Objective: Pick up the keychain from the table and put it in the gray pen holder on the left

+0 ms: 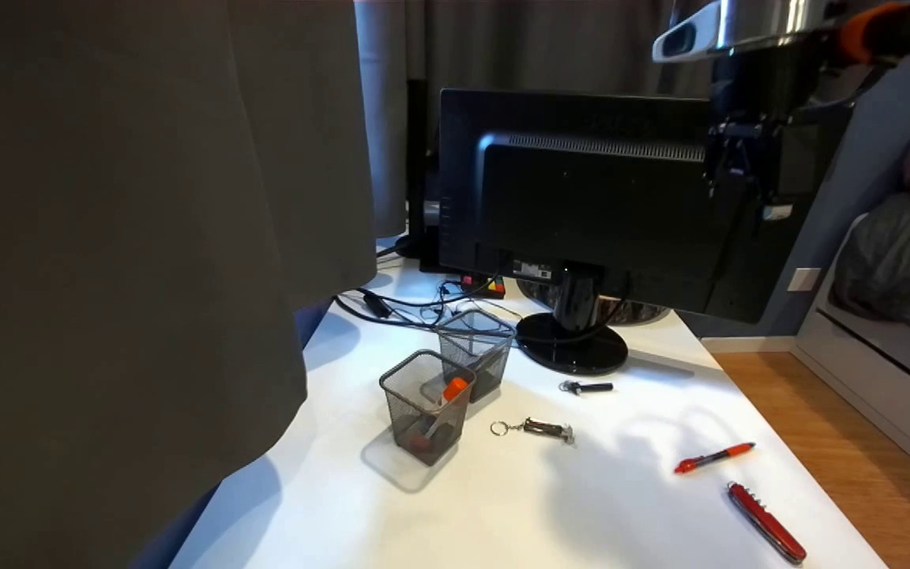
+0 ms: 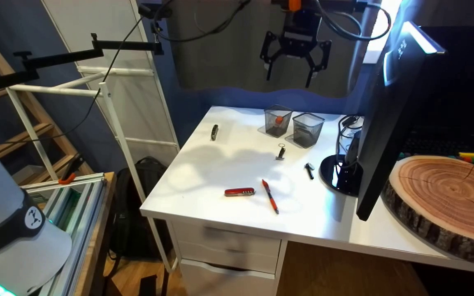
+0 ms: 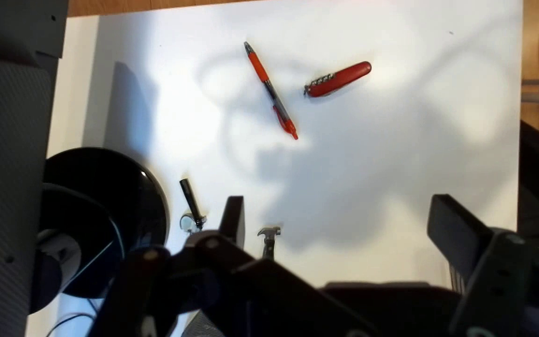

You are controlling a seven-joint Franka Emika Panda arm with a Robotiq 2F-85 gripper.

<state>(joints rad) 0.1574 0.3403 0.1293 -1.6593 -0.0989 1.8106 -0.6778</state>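
Note:
The keychain (image 1: 547,429), a small dark hammer-shaped trinket with ring and short chain, lies flat on the white table (image 1: 494,514). In an exterior view the keychain (image 2: 281,152) lies in front of the cups. In the wrist view only the head and upper handle of the keychain (image 3: 268,241) show, near the left finger. The gray pen holder (image 1: 401,415), a dark mesh cup holding an orange-topped item, stands beside the keychain; it also shows in an exterior view (image 2: 270,126). My gripper (image 2: 289,81) is open and empty, high above the table; its fingers frame the wrist view (image 3: 342,219).
Another mesh cup (image 2: 317,128) stands close by the pen holder. A small black trinket (image 1: 588,387), a red pen (image 2: 270,196), a red pocketknife (image 2: 239,192) and a dark metallic tool (image 2: 214,132) lie on the table. A monitor (image 1: 597,213) with cables stands behind.

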